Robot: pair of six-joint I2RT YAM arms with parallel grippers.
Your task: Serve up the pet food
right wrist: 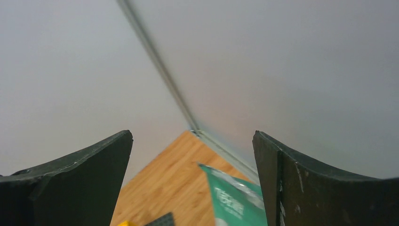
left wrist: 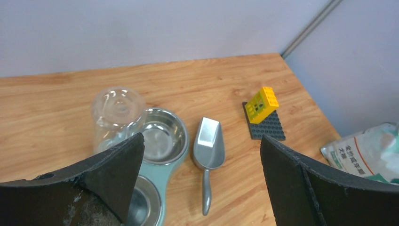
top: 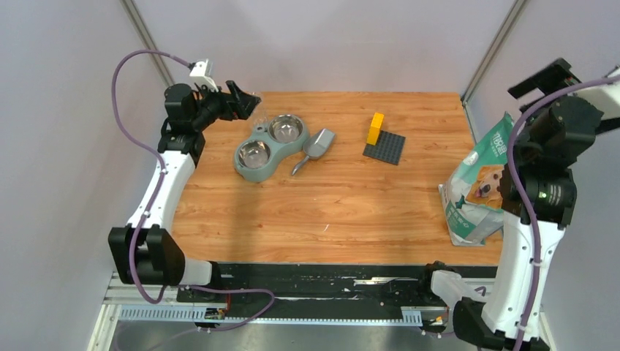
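Worktop point(top: 329, 205): wood-grain, both arm bases bolted at its near edge.

Bag point(top: 475, 194): green and white, printed with a golden dog; it stands upright at the right edge in the near half, partly behind the right arm. The pet food itself shows in no view, so its place cannot be told.

Right end effector point(right wrist: 192, 134): raised off the worktop at the right edge, above the bag; jaws spread wide, nothing between them; its camera looks over the bag's top toward the far right corner.

Feeder point(top: 267, 150): grey-green, two steel bowls, lying left of centre in the far half; both bowls show bare metal inside.

Scoop point(top: 316, 148): grey metal, just beside the feeder on its right, handle toward the near edge; whether the two touch cannot be told.

Base plate point(top: 385, 148): dark grey, studded, right of the scoop and apart from it; a yellow brick point(top: 376, 128) stands on its far left corner.

Clear vessel point(left wrist: 117, 110): transparent, seen from the left wrist against the feeder's far bowl; touching or not cannot be told.

Left end effector point(left wrist: 201, 137): held above the far left corner; jaws spread wide, holding nothing; angled toward feeder and scoop.
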